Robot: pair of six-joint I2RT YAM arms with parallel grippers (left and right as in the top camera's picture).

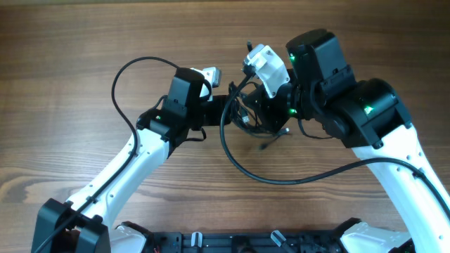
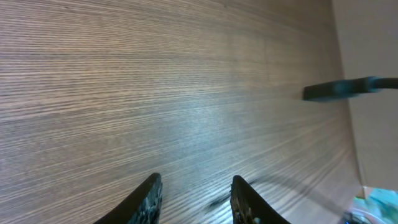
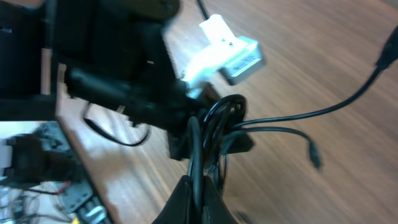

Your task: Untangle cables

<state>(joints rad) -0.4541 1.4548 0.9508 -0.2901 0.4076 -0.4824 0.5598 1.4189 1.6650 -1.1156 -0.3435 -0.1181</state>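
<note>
The cables (image 1: 245,114) are a small tangle of thin black wire held between the two grippers above the table's middle. One loose strand ends in a tiny plug (image 1: 270,145) near the wood. In the right wrist view the tangle (image 3: 222,119) loops just ahead of my right gripper (image 3: 199,186), which is shut on a strand. Two strands run right, one ending in a plug (image 3: 316,155). My right gripper (image 1: 266,107) reaches in from the right. My left gripper (image 1: 221,107) faces the tangle from the left. In its own view the left gripper (image 2: 198,194) is open, with a blurred dark strand between the tips.
Thick black arm cables loop over the table (image 1: 239,160) and at the left (image 1: 121,79). A blurred dark bar (image 2: 342,89) shows at the right of the left wrist view. The arms' base rail (image 1: 232,242) runs along the front edge. Electronics (image 3: 37,168) lie past the table edge.
</note>
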